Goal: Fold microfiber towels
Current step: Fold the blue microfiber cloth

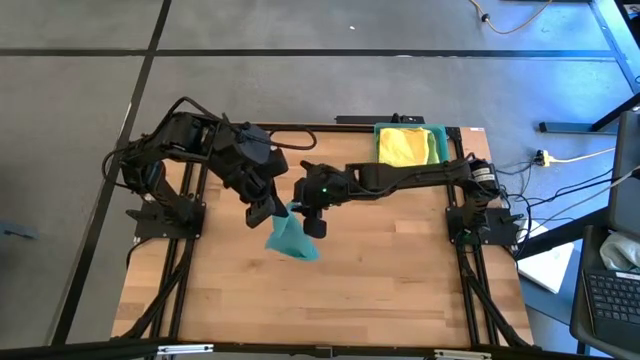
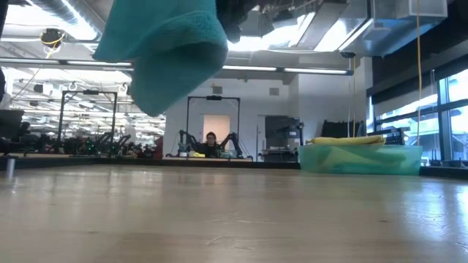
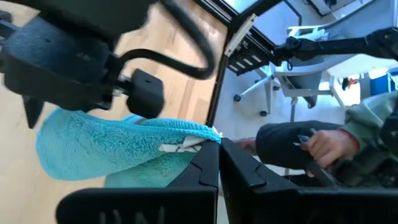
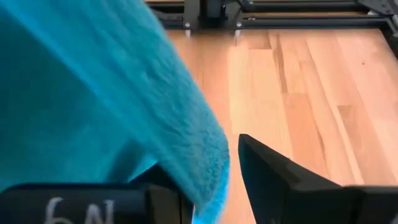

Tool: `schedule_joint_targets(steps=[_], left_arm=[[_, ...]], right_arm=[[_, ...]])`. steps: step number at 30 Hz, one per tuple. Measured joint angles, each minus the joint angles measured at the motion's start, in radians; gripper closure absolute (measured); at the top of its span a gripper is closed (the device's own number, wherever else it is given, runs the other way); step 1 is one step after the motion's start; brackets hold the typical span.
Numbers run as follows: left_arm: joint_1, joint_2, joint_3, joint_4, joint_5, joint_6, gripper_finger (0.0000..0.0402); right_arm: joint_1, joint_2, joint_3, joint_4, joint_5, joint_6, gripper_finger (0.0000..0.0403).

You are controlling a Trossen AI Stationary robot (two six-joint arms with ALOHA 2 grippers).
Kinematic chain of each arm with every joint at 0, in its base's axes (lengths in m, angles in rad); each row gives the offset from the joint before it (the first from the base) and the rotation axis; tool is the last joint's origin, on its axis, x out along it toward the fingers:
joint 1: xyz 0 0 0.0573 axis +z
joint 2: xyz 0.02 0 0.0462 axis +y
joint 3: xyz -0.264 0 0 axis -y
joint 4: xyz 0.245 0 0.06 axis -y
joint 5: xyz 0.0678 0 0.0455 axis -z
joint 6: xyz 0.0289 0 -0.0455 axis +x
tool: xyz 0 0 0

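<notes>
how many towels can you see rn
2 clearly: a teal towel held up over mid-table, and a yellow towel in the tray at the far right corner. More may lie hidden under it.

Ceiling strip lights (image 2: 292,69) glare in the low view; the tabletop (image 2: 234,219) shines softly there. The close teal towel (image 4: 93,106) looks blurred.

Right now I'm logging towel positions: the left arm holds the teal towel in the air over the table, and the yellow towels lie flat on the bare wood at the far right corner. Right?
One detail is off. The yellow towels lie in the teal tray, not on the bare wood; the high view shows it. The left end effector does hold the teal towel in the air above the table.
</notes>
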Motion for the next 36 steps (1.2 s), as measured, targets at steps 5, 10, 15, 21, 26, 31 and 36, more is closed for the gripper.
schedule_joint_targets(steps=[5, 10, 15, 21, 26, 31, 36], left_arm=[[-0.02, -0.002, 0.0, -0.002, 0.007, -0.004, 0.0401], [-0.038, -0.002, 0.0, -0.04, 0.006, -0.026, 0.0401], [-0.069, -0.002, 0.0, -0.123, 0.006, -0.048, 0.0402], [-0.092, -0.002, 0.0, -0.119, -0.009, -0.057, 0.0402], [-0.099, -0.002, -0.007, -0.114, -0.104, -0.038, 0.0402], [-0.098, -0.001, -0.105, -0.117, -0.219, 0.021, 0.0402], [-0.095, -0.001, -0.249, -0.116, -0.256, 0.003, 0.0402]], right_arm=[[0.0, 0.003, 0.0, -0.019, 0.0, -0.048, 0.0311], [-0.002, 0.003, 0.0, -0.083, 0.0, -0.114, 0.0389], [-0.006, 0.002, 0.0, -0.173, -0.001, -0.171, 0.0394], [-0.027, -0.017, 0.0, -0.224, -0.019, -0.215, 0.0397], [-0.048, -0.054, 0.012, -0.234, -0.026, -0.238, 0.0398], [-0.061, -0.106, 0.016, -0.276, 0.104, -0.283, 0.04], [-0.08, -0.17, 0.017, -0.317, 0.119, -0.179, 0.04]])
